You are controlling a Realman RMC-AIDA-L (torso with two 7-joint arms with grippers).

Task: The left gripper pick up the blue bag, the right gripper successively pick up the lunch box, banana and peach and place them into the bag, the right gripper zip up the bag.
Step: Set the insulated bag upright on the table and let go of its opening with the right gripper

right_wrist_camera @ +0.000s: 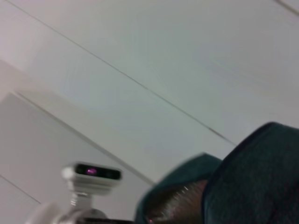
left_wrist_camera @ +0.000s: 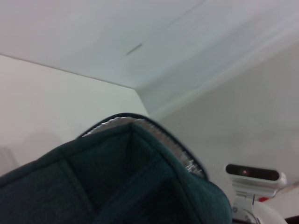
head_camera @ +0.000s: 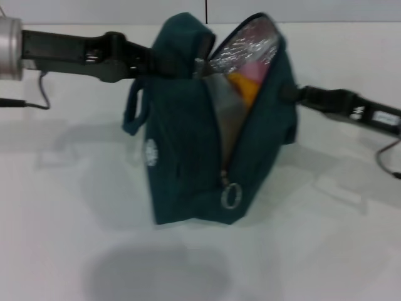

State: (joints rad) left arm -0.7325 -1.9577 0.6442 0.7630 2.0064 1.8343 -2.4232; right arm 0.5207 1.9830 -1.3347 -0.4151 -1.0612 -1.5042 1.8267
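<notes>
I have the blue bag [head_camera: 188, 138] held up above the table [head_camera: 62, 251], its mouth gaping at the top. The left gripper [head_camera: 164, 61] is clenched on the bag's upper left edge. The right gripper [head_camera: 289, 94] sits against the bag's right flank; I cannot tell how its jaws stand. The zipper pull [head_camera: 230, 195] hangs low on the front, at the bottom of the slanting opening, nearer the right arm. Inside, something yellow-orange [head_camera: 244, 86], possibly the banana, lies against pink.
</notes>
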